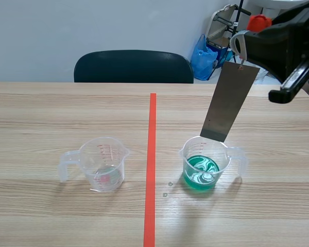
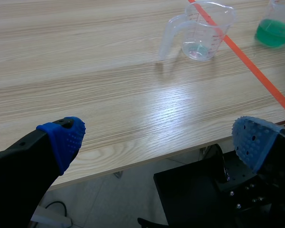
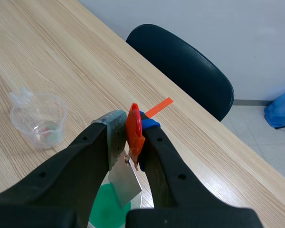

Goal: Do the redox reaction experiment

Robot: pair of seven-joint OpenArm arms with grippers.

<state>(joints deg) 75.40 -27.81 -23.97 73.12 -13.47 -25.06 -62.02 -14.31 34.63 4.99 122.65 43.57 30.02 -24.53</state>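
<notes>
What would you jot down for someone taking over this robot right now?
Left jaws: open, empty, low by the table's near edge.
Right jaws: shut on the grey metal strip, held high; an orange clip sits at the gripped end.
Things: cup of green liquid right of the tape line, clear measuring cup left of it.
Done: the strip hangs tilted over the green cup, its lower end about at the rim.
Left: probably lower the strip into the liquid, then watch for a reaction.
</notes>
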